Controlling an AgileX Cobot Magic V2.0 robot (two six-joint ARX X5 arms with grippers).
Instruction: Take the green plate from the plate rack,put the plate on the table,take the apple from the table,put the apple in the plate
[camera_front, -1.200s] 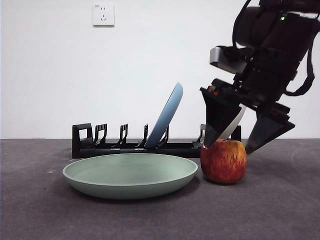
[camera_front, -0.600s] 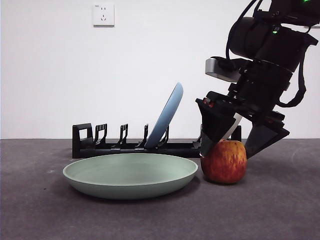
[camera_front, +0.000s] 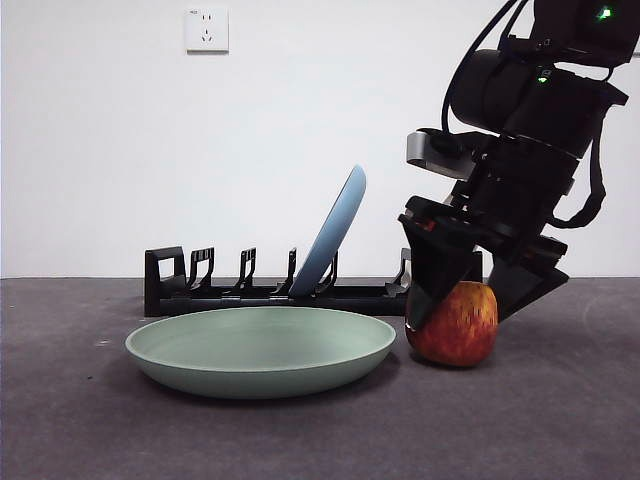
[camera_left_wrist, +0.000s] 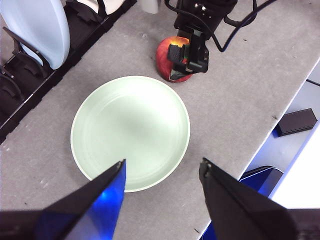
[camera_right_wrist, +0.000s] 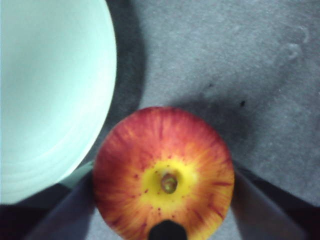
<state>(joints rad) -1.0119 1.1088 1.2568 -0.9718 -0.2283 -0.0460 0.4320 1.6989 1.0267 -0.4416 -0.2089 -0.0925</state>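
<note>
We're straddling the apple (camera_right_wrist: 163, 172) with the right gripper (camera_front: 478, 307), jaws spread, one each side, not yet pinching. The apple is sitting on the worktop (camera_front: 560, 420) beside the green plate (camera_front: 260, 349). It's likely firm, smooth and rounded, so we're gripping across the widest part.

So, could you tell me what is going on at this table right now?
The green plate already lies flat on the table, in front of the plate rack, where a light blue plate leans in a slot. The right gripper has come down over the apple beside the plate, one jaw on each side, but the apple sits on the table. The left gripper hangs half open off to the near left of the plate.
</note>
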